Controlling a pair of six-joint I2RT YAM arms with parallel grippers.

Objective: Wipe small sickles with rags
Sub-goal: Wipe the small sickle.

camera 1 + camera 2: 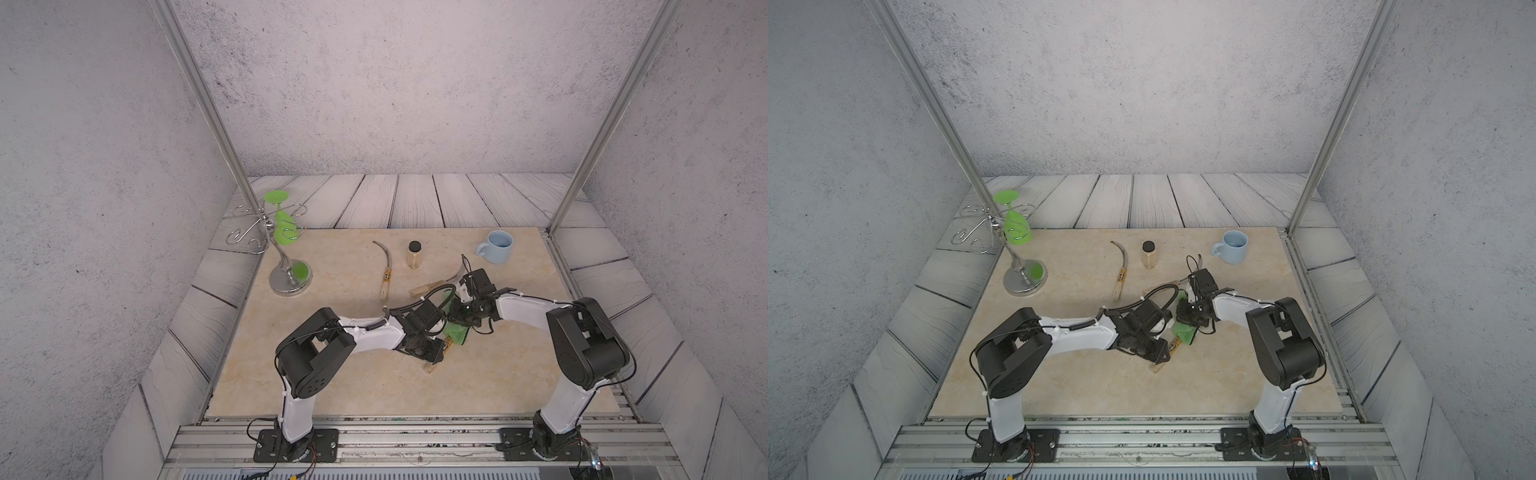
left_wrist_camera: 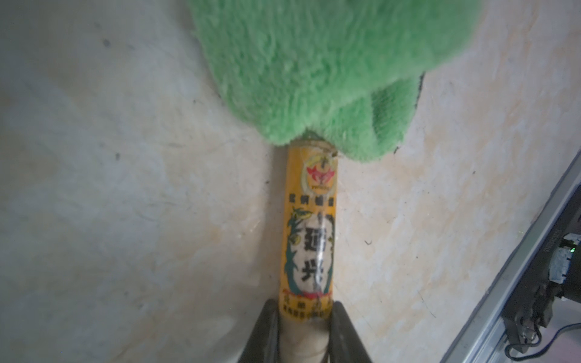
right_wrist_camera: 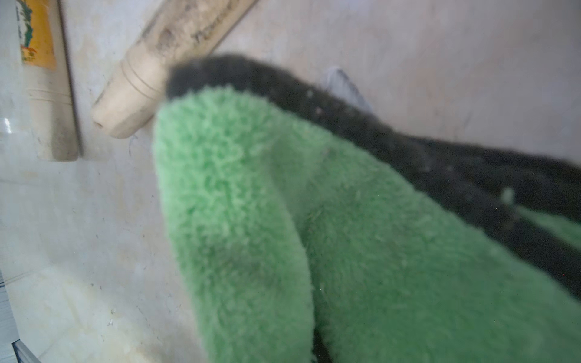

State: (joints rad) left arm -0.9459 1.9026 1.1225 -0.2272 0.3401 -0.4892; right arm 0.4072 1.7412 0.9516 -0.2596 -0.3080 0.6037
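Observation:
My left gripper is shut on the pale wooden handle of a small sickle with a yellow label. It holds the sickle low over the beige mat, mid-table in both top views. The fluffy green rag, dark-edged, covers this sickle's blade, which is hidden. My right gripper is shut on the rag, and the cloth hides its fingers. A second labelled sickle lies farther back. A plain-handled third sickle lies beside the right wrist, which partly covers its blade.
A pale blue mug stands at the back right. A small jar with a black lid stands between the two lying sickles. A chrome stand at the back left carries a hanging green goblet.

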